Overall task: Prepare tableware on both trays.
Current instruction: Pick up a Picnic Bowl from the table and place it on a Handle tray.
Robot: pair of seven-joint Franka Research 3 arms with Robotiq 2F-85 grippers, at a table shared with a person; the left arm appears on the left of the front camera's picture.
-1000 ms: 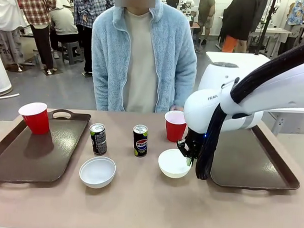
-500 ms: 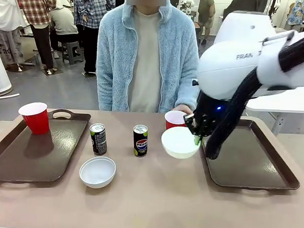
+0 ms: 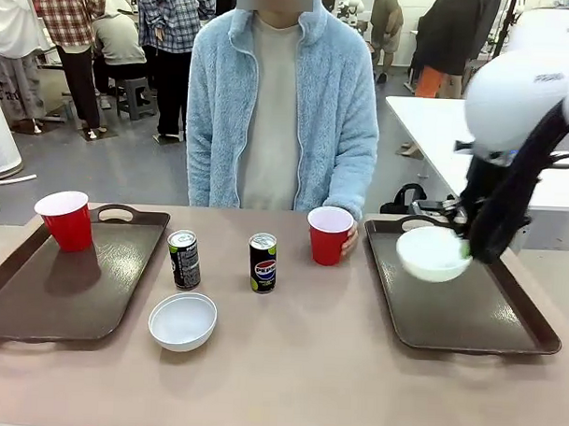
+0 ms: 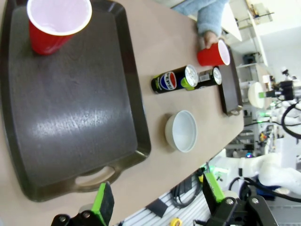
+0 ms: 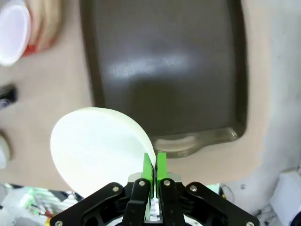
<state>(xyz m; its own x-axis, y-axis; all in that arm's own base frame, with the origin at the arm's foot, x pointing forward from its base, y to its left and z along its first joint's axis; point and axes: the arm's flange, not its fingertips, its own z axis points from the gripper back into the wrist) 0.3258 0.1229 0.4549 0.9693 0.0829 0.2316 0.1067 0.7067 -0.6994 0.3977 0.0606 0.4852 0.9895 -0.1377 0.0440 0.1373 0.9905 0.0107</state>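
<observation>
Tan table (image 3: 288,381) is carrying two trays, with a person standing at the far side. Right gripper (image 3: 466,245) is pinching a white bowl (image 3: 431,253) by its rim, jaws almost closed, holding it tilted over the right tray (image 3: 468,318). Left gripper (image 4: 157,195) is hanging wide open and empty. Judgement: level the bowl, lower until seated, then release, leaving room beside it.
</observation>
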